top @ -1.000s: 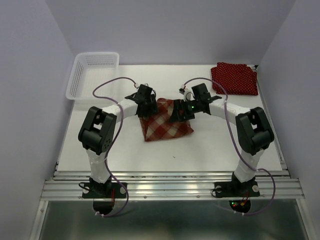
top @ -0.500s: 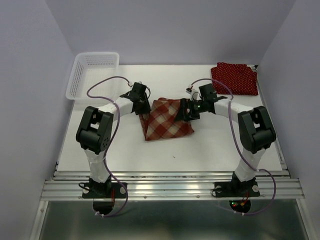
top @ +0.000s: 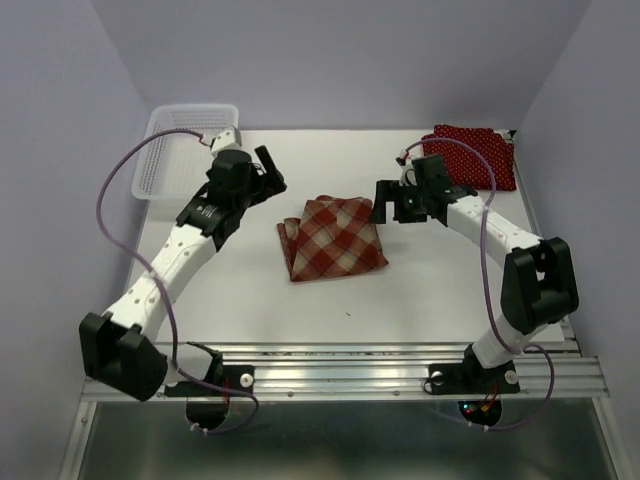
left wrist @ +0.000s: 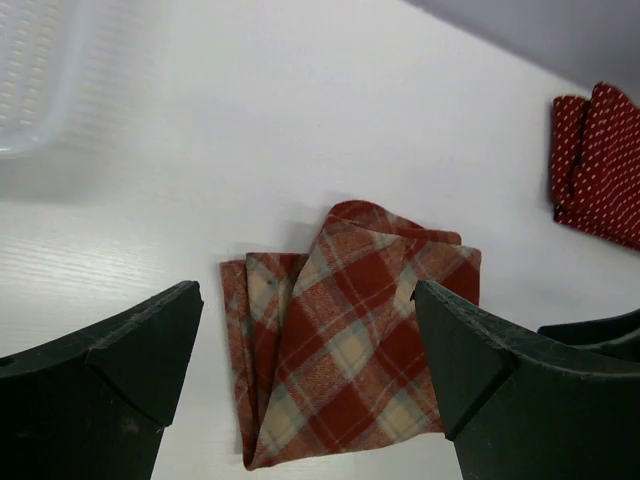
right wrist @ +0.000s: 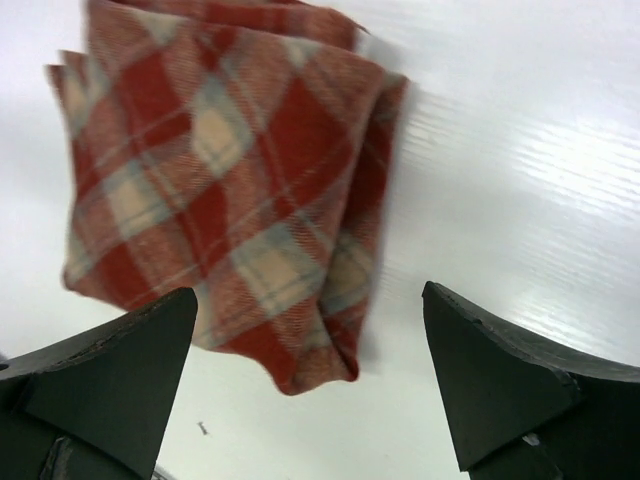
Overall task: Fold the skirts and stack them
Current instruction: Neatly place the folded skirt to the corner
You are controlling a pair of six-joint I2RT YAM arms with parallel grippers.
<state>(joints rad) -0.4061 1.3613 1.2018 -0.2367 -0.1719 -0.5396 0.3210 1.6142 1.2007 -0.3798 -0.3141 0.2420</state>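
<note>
We've got the middle skirt [top: 330, 238] lying mid-way on the table [top: 250, 290]; basket [top: 185, 145] at the far left corner, other skirts [top: 468, 155] at the far right corner, well apart from it; left gripper [top: 268, 178] hangs left and behind it, right gripper [top: 385, 205] just to its right.

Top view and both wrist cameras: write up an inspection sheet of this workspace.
Surface: white table, plain.
Job's things: plaid skirt folded at centre; polka-dot pile folded at the far right corner, apart from it.
Clutter: white basket at the far left corner.
Grippers: left gripper and right gripper open, holding nothing, either side of the plaid skirt.
Cables: purple cables looped over each arm, off the cloth.
Surroundings: lavender walls; metal rail at the near edge.
</note>
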